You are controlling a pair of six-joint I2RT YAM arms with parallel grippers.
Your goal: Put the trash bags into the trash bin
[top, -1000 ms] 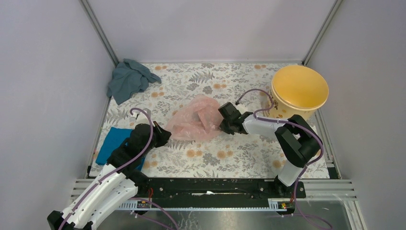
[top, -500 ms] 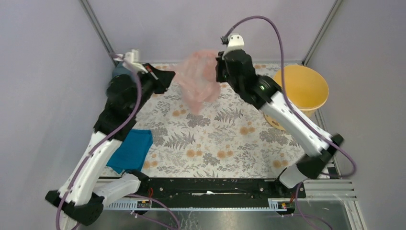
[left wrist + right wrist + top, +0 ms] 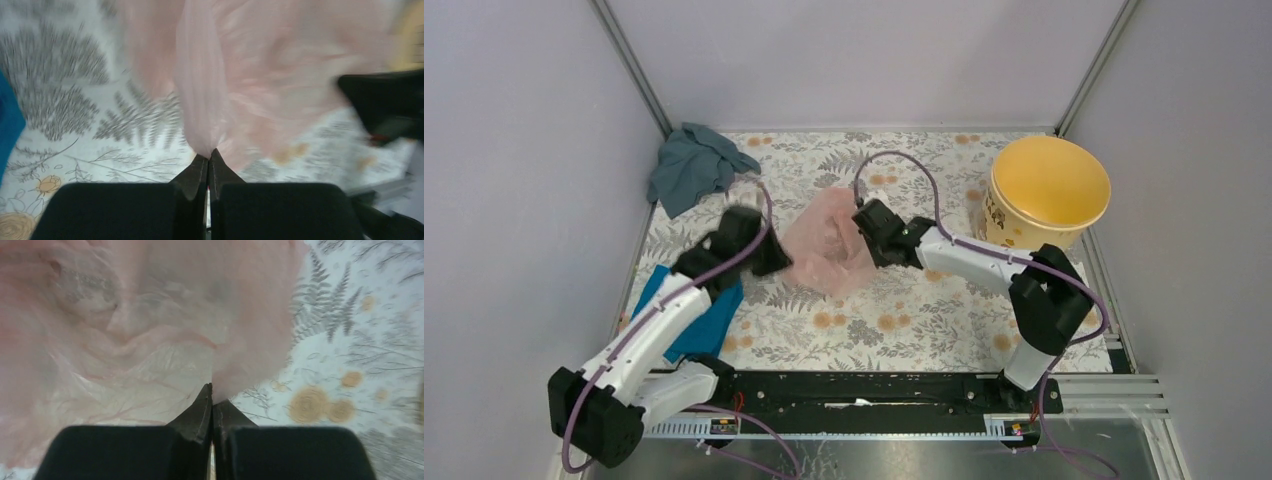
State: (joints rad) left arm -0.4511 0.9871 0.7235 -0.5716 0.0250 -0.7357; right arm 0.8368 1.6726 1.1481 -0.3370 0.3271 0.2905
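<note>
The pale-pink trash bag (image 3: 826,245) hangs bunched between my two grippers over the middle of the floral mat. My left gripper (image 3: 776,252) is shut on the bag's left edge; in the left wrist view the film (image 3: 240,75) fans out from the closed fingertips (image 3: 208,154). My right gripper (image 3: 867,232) is shut on the bag's right edge; in the right wrist view the wrinkled film (image 3: 125,330) spreads left from the closed fingertips (image 3: 212,390). The yellow-orange trash bin (image 3: 1044,195) stands upright at the back right, apart from the bag.
A grey-blue cloth (image 3: 692,165) lies crumpled at the back left corner. A bright blue cloth (image 3: 686,315) lies at the left edge under my left arm. Grey walls and metal posts (image 3: 629,65) enclose the mat.
Both grippers, holding the bag, came down from high near the back wall to low over the mat's middle. The bag now hangs lower and closer between them.
</note>
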